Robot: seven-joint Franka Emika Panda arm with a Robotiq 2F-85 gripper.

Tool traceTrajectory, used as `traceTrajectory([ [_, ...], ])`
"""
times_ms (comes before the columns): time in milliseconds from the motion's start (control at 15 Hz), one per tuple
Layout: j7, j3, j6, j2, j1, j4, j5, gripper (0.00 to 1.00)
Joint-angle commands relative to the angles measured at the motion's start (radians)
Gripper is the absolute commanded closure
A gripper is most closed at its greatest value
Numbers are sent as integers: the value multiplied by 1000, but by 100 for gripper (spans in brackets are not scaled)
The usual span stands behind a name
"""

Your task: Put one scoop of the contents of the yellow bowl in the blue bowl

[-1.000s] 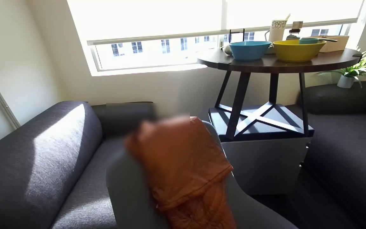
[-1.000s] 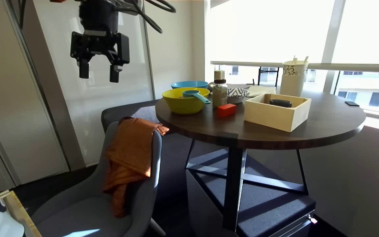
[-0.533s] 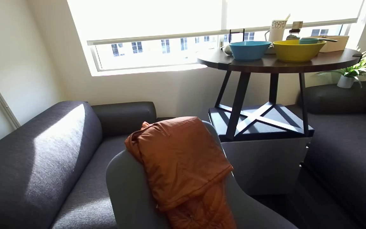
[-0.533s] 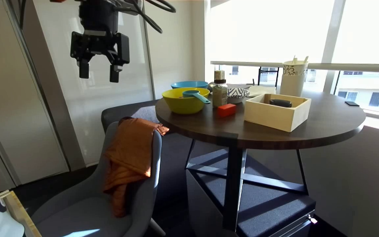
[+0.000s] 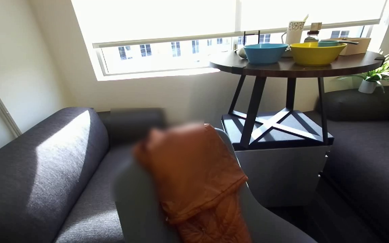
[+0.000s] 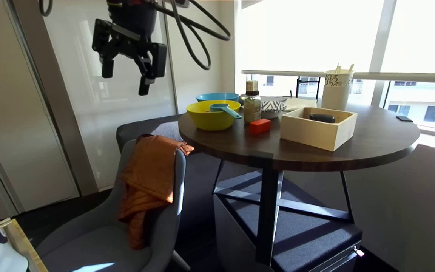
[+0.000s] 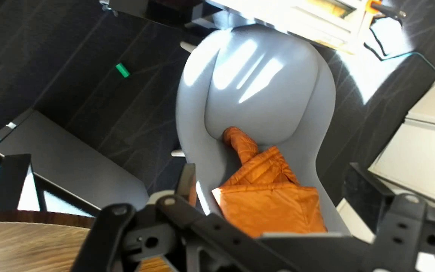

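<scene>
The yellow bowl (image 6: 212, 121) stands on the round table, with a light blue scoop (image 6: 219, 107) resting at its rim, handle pointing outward. The blue bowl (image 6: 217, 97) stands beside it, partly hidden behind it in this exterior view. An exterior view also shows the blue bowl (image 5: 264, 54), the yellow bowl (image 5: 316, 55) and the scoop (image 5: 328, 43). The yellow bowl's contents cannot be made out. My gripper (image 6: 126, 77) is open, empty and tilted, high in the air and apart from the bowls. In the wrist view the open gripper (image 7: 278, 189) is above the chair; no bowl shows there.
The table (image 6: 380, 139) also bears a bottle (image 6: 252, 107), a red block (image 6: 259, 126), a wooden box (image 6: 310, 130), a patterned bowl (image 6: 272, 108) and a tall cup (image 6: 335, 94). A grey chair (image 7: 263, 90) with an orange jacket (image 7: 270, 204) stands below my gripper.
My gripper has shifted right in an exterior view and tilted from upright to slanted, its cables swinging with it. It stays open. The bowls and scoop have not moved.
</scene>
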Motion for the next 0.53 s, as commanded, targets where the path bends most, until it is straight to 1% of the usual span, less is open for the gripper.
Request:
traceTrajectory([
  [0,19,-53,-65,194,-67,163,151,0],
  [133,49,-72,-74,265,-108,209,227,0],
  [333,112,-77,-104,350,-176,265,339,0],
  [400,66,-38,-48,282,-179,192,270,0],
  [467,76,-38,-58,309,-196,210,296,0],
])
